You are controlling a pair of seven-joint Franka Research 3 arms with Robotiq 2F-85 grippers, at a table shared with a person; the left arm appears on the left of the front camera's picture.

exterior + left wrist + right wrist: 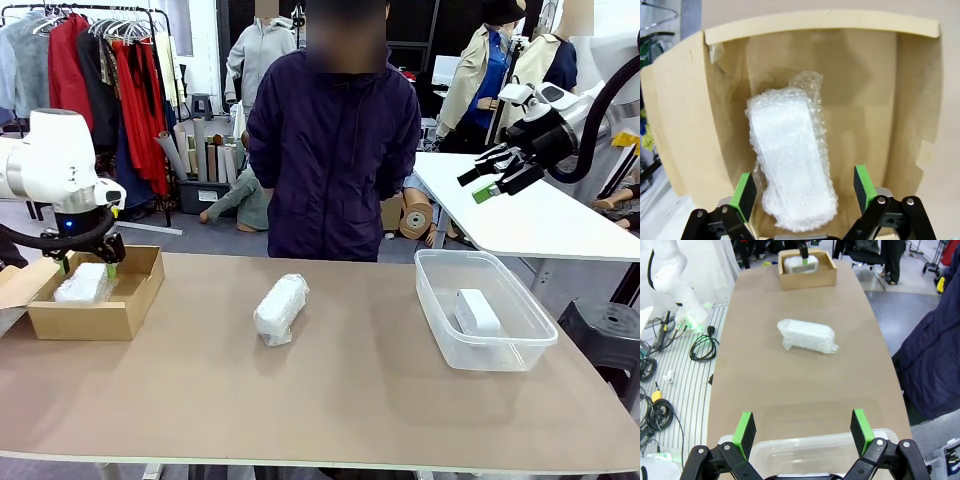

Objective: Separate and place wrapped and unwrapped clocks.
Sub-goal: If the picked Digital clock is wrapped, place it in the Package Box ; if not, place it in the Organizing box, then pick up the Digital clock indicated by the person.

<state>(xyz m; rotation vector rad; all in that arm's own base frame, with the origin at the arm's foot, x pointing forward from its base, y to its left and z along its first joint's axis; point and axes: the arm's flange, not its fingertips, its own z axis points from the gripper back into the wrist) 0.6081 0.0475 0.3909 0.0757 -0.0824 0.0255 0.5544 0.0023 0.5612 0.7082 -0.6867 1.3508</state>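
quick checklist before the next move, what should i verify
1. Left gripper jaws open and off the bundle: ok.
2. Wrapped clock lying inside the cardboard box: ok.
3. Second wrapped clock lying free in the middle of the table, nothing touching it: ok.
4. Right gripper open and raised well above the table: ok.
5. Bare white clock inside the clear tub: ok.
6. Hands of the person out of the arms' path: cannot tell, hands hidden.
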